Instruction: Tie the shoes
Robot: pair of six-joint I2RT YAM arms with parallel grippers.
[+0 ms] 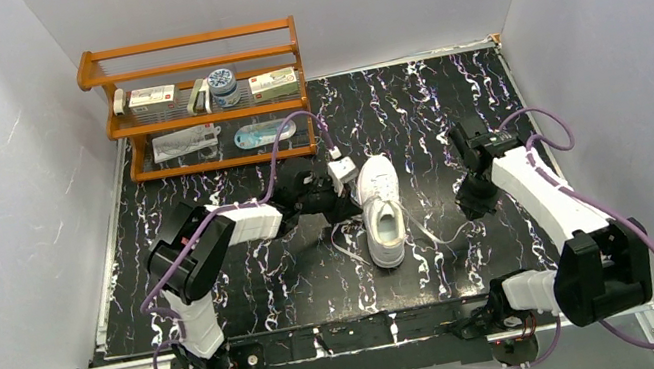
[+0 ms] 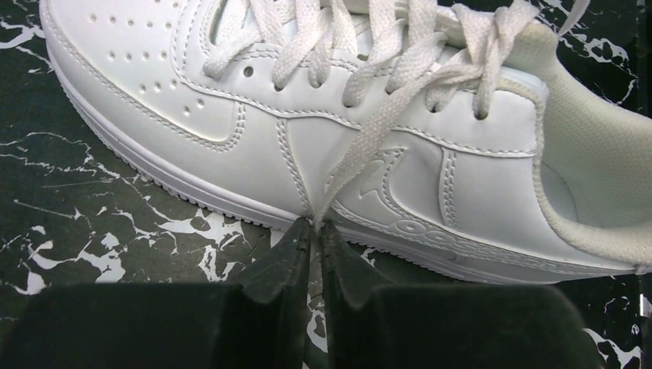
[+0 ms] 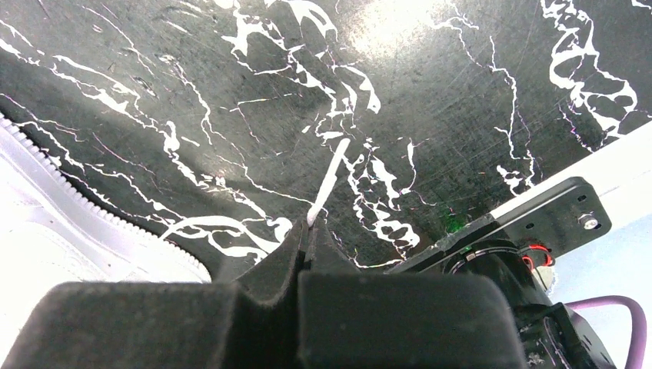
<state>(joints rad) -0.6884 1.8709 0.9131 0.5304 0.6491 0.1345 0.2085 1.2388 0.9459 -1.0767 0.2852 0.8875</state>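
Note:
The white sneaker (image 1: 381, 210) lies on the black marbled table (image 1: 270, 286), toe toward the back. It fills the left wrist view (image 2: 231, 115), side on. My left gripper (image 1: 348, 203) is at the shoe's left side, shut (image 2: 315, 224) on a white lace (image 2: 369, 146) that runs down from the top eyelets. My right gripper (image 1: 472, 207) is to the right of the shoe, low over the table. It is shut (image 3: 310, 223) on the end of the other lace (image 3: 327, 181), whose tip sticks out past the fingertips. That lace trails from the shoe across the table (image 1: 434, 237).
A wooden rack (image 1: 197, 106) with small boxes and packets stands at the back left. White walls close in three sides. A metal rail (image 1: 350, 335) runs along the near edge. The right arm's base (image 3: 538, 231) shows in the right wrist view.

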